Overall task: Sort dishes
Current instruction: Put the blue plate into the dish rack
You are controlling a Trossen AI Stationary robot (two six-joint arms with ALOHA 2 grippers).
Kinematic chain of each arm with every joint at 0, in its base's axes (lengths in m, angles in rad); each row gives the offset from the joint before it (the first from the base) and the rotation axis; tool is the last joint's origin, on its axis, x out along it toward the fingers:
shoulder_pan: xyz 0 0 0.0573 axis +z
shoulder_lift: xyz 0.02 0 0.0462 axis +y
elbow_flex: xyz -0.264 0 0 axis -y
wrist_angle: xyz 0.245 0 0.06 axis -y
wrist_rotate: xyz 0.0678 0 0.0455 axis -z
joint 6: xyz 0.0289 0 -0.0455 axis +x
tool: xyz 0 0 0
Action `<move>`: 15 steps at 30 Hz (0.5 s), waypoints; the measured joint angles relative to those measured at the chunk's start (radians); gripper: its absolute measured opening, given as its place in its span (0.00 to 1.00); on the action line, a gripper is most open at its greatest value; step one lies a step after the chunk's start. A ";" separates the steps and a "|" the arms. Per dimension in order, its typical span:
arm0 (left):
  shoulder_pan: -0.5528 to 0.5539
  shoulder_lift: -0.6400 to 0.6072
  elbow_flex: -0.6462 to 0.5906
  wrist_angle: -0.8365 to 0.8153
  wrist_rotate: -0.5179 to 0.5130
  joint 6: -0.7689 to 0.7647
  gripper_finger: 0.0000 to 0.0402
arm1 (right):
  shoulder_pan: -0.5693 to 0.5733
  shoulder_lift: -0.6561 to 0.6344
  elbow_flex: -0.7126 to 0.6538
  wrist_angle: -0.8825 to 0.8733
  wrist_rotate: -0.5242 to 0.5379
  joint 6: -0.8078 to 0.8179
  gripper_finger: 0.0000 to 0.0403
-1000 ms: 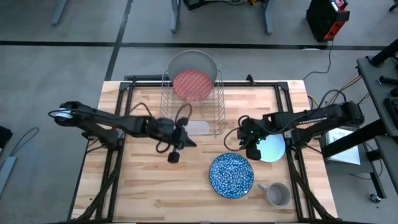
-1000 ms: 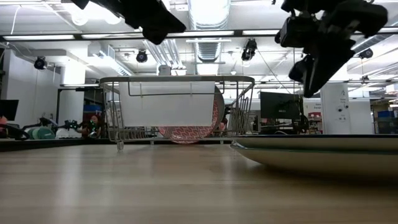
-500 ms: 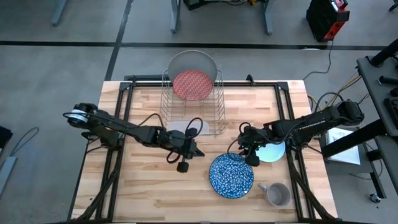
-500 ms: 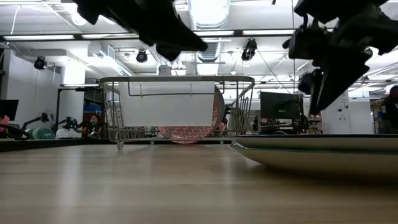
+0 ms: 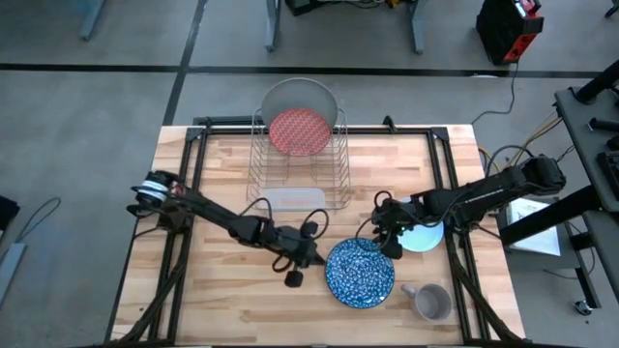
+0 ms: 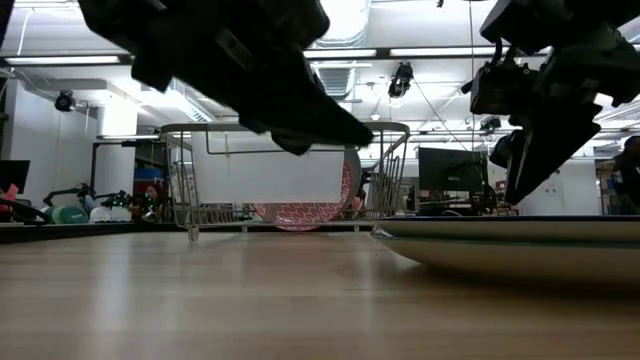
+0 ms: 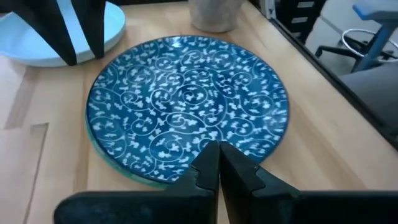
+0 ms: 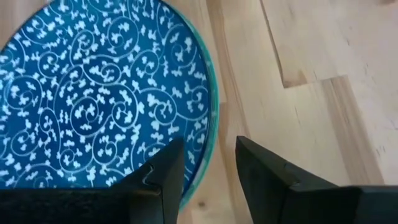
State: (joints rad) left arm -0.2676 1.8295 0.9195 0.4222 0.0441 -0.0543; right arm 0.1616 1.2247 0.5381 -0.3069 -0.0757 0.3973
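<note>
From above I see my left gripper point(image 5: 311, 259) just beside the left edge of the blue speckled plate point(image 5: 360, 272), which lies flat on the table point(image 5: 222, 300) near the front; my left wrist camera adds what that height hides: my two fingers are pressed together, their tips over the plate's near rim. My right gripper point(image 5: 390, 239) hangs by the plate's upper right edge, between it and the smaller light-blue plate point(image 5: 426, 233); my right wrist view shows its fingers point(image 8: 163, 168) spread apart, the plate's rim lying under the gap. The left wrist view also catches the grey mug point(image 7: 214, 12) beyond the blue plate, and the light-blue plate point(image 7: 59, 37) beside it. The red patterned plate point(image 5: 298, 132) stands in the wire rack point(image 5: 298, 174) at the back, the large grey plate point(image 5: 300, 97) behind it; the low view shows the red one point(image 6: 305, 212) through the wires.
</note>
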 joint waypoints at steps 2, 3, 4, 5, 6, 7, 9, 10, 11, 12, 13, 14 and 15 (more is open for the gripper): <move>-0.001 0.024 0.000 0.026 -0.001 -0.010 0.00 | 0.000 0.011 -0.001 0.005 0.000 0.000 0.34; -0.002 0.035 0.004 0.030 -0.002 -0.012 0.00 | 0.000 0.022 -0.001 0.005 0.000 0.000 0.34; -0.006 0.046 0.011 0.029 -0.002 -0.012 0.00 | 0.000 0.034 -0.001 0.008 0.000 0.000 0.34; -0.009 0.058 0.018 0.028 -0.002 -0.012 0.00 | 0.000 0.049 -0.003 0.010 0.000 -0.002 0.34; -0.011 0.070 0.027 0.025 -0.002 -0.012 0.00 | 0.000 0.066 -0.004 0.013 0.000 -0.005 0.34; -0.014 0.083 0.036 0.029 -0.002 -0.012 0.00 | 0.000 0.084 -0.004 0.019 0.000 -0.012 0.34; -0.017 0.110 0.053 0.029 -0.002 -0.012 0.00 | 0.000 0.118 -0.004 0.050 -0.005 -0.026 0.33; -0.018 0.125 0.061 0.029 -0.002 -0.012 0.00 | 0.000 0.130 -0.003 0.064 -0.006 -0.029 0.33; -0.020 0.141 0.069 0.028 -0.002 -0.013 0.00 | 0.000 0.144 -0.003 0.079 -0.009 -0.030 0.32; -0.020 0.155 0.076 0.022 -0.002 -0.016 0.00 | 0.000 0.155 -0.002 0.098 -0.015 -0.031 0.32; -0.020 0.169 0.085 0.023 -0.002 -0.021 0.00 | 0.000 0.163 -0.002 0.114 -0.021 -0.031 0.32; -0.020 0.182 0.095 0.023 -0.001 -0.031 0.00 | -0.001 0.168 -0.002 0.126 -0.029 -0.032 0.32; -0.020 0.190 0.100 0.021 -0.002 -0.039 0.00 | -0.001 0.171 -0.002 0.137 -0.039 -0.031 0.32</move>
State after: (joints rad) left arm -0.2878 2.0196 1.0198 0.4429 0.0425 -0.0938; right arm 0.1608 1.3960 0.5357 -0.1697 -0.1151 0.3661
